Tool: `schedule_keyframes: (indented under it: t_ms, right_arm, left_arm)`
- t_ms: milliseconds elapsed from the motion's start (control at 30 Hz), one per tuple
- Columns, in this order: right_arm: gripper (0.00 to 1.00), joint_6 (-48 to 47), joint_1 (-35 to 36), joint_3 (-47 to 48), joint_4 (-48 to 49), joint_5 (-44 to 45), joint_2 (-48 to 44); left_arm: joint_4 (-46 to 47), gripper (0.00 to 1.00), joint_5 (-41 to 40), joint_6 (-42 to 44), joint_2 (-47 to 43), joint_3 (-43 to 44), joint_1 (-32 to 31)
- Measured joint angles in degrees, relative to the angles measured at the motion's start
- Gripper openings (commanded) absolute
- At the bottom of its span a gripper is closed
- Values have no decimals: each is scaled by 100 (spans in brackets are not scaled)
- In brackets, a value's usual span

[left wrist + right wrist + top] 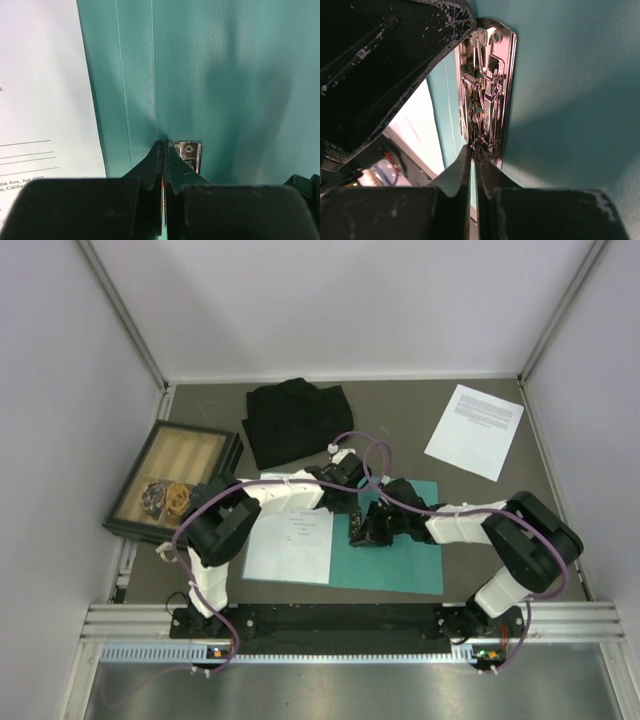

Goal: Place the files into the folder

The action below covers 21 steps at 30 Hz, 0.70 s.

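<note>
The teal folder (400, 562) lies open near the table's front. One white file (290, 545) lies over its left half; the other file (475, 430) lies at the back right. Both grippers meet at the folder's spine. My left gripper (352, 505) is shut (165, 144), with a thin shiny strip of the metal clip (190, 151) between its fingers. My right gripper (362, 530) is shut (474, 147), its tips touching the near end of the clip (487, 90). The wrist views show the folder (225, 75) (570, 75) and the near file (40, 75).
A black cloth (295, 420) lies at the back middle. A dark-framed wooden tray (175, 480) with small items stands at the left. Grey walls close in the table on three sides.
</note>
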Motion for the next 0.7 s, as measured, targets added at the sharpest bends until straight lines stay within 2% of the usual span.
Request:
schedule_keyframes:
  t_ms: [133, 300, 700]
  right_arm:
    - [0, 271, -13, -131, 686, -127, 216]
    - [0, 319, -168, -544, 1453, -282, 66]
    - [0, 400, -706, -942, 1930, -905, -15]
  left_arm:
    - [4, 0, 48, 225, 0, 0, 116]
    - [57, 0, 85, 341, -13, -28, 125]
    - [157, 0, 192, 407, -28, -76, 153]
